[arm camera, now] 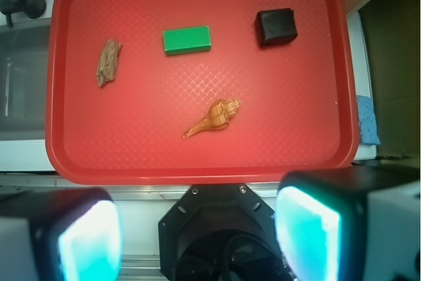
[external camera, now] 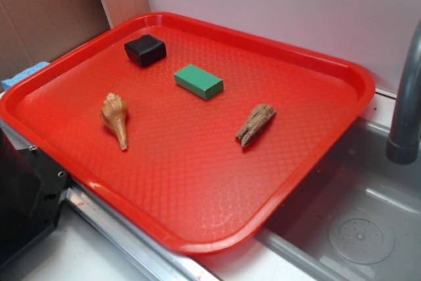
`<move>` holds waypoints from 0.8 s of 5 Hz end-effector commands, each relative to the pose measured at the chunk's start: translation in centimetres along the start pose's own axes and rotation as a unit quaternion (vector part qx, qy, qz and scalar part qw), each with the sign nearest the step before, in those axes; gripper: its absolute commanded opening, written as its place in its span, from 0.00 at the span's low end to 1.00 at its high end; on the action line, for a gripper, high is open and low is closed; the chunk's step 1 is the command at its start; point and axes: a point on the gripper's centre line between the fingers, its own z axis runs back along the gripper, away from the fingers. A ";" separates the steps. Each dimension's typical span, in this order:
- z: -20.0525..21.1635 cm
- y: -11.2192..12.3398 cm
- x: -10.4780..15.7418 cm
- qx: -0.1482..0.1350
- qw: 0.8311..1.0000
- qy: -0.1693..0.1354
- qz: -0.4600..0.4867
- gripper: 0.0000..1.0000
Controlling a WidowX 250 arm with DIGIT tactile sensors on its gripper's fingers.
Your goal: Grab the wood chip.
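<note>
Wood chip: small grey-brown grooved splinter of weathered wood (arm camera: 108,62), left part of wrist view, lying on red plastic tray (arm camera: 197,162)
Neighbour: green rectangular block (arm camera: 187,39), to its right, apart
Gripper (arm camera: 197,235): jaws spread wide, empty, bottom of frame

Hand (arm camera: 197,231) seen only in wrist view, pointing straight down, high up. Two fingers (arm camera: 309,228) spread wide apart, nothing between, touching nothing.
</note>
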 end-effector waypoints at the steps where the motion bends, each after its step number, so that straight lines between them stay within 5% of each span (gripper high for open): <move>1: 0.0 0.0 0.0 0.000 1.000 0.000 0.000 1.00; 3: -2.9 -1.9 2.5 0.006 0.996 -0.061 0.061 1.00; 4: -4.9 -3.7 4.4 0.007 0.995 -0.067 0.072 1.00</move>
